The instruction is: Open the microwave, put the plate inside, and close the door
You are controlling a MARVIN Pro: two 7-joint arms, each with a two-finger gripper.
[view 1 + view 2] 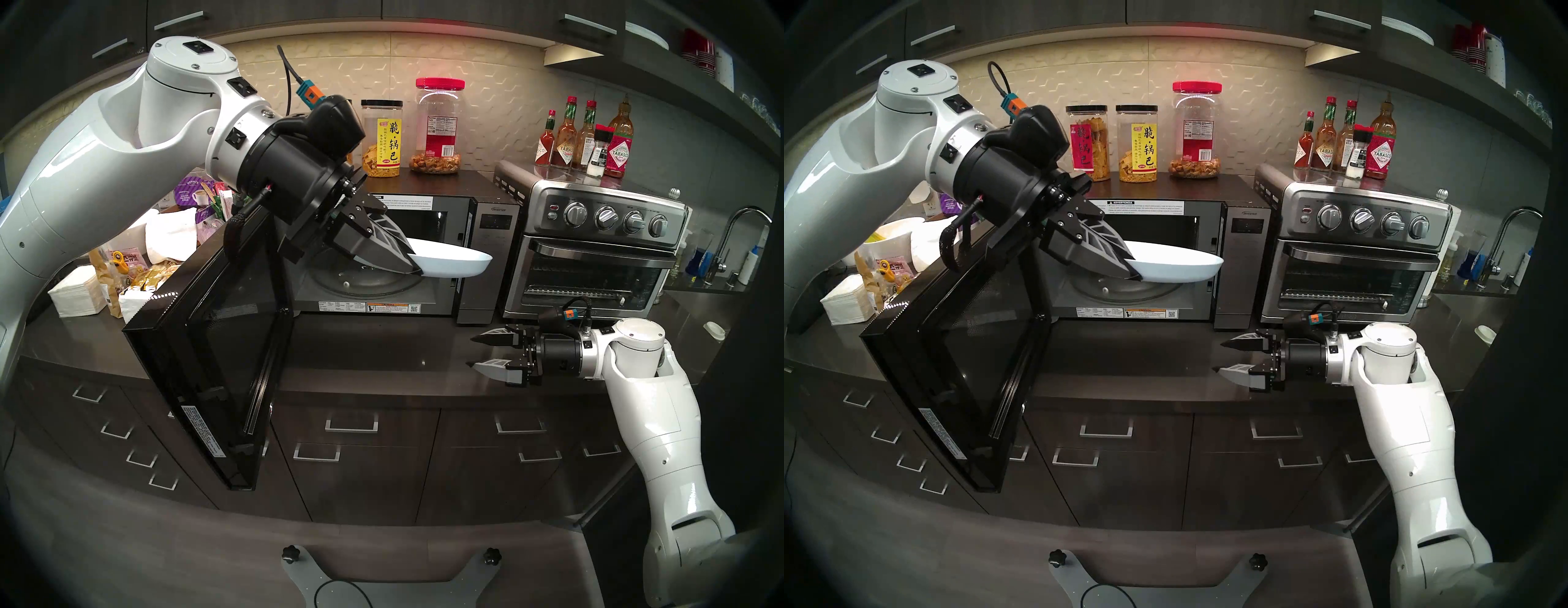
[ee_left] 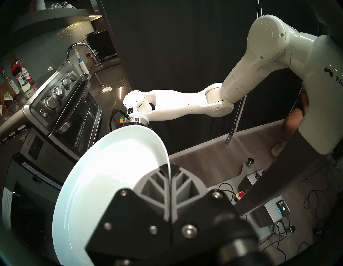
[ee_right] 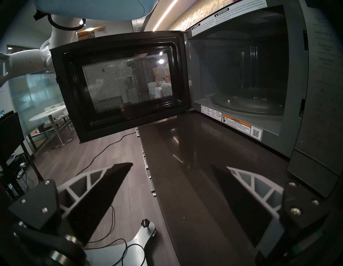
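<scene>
The door (image 1: pixel 212 352) stands swung out toward the near left, and the microwave (image 1: pixel 488 237) cavity is exposed with its glass turntable (image 1: pixel 365 284) bare. The left claw (image 1: pixel 413 265) is clamped on the near-left rim of the plate (image 1: pixel 454 263), which hangs in the air at the mouth of the cavity, above the turntable and roughly level, its far edge reaching past the right side of the opening. The step in hand is judged to be insertion: carry the plate straight toward the far wall, keeping it level and clear of the right-hand frame and of the open door edge on the left; lower it until its base sits centred on the turntable, and only then release the rim. The right claw (image 1: pixel 481 352) hovers with its fingers spread apart, empty, above the table (image 1: pixel 382 352) near the toaster oven (image 1: pixel 594 254), well placed to stay clear
</scene>
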